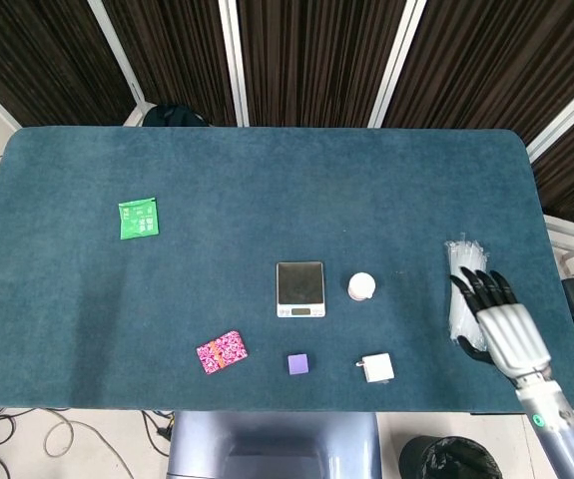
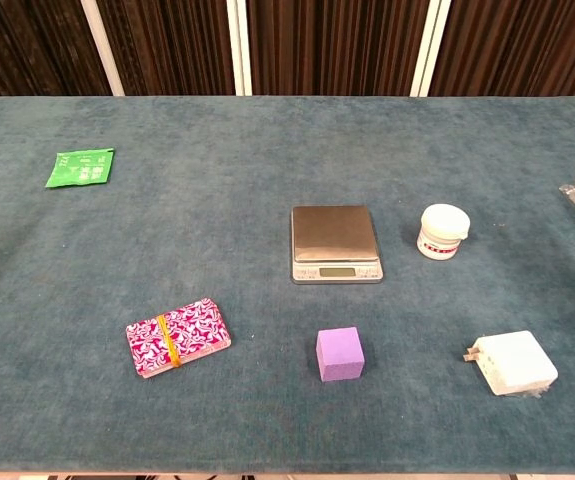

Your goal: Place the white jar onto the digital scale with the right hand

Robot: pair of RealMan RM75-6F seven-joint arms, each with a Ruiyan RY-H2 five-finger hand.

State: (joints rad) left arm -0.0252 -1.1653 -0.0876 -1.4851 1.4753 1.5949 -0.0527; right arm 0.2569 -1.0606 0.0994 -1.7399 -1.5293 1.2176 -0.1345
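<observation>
The white jar (image 1: 361,286) (image 2: 443,231) stands upright on the blue table, just right of the digital scale (image 1: 299,288) (image 2: 334,241). The scale's steel plate is bare. My right hand (image 1: 496,317) shows only in the head view, near the table's front right. Its fingers are stretched out and apart, and it holds nothing. It hovers over the near end of a clear plastic bundle (image 1: 461,264), well to the right of the jar. My left hand shows only in part, at the left edge of the head view.
A white charger (image 1: 376,368) (image 2: 513,363) lies in front of the jar, with a purple cube (image 1: 298,363) (image 2: 339,354) in front of the scale. A pink patterned pack (image 1: 221,351) (image 2: 178,337) sits front left and a green packet (image 1: 138,218) (image 2: 80,168) far left.
</observation>
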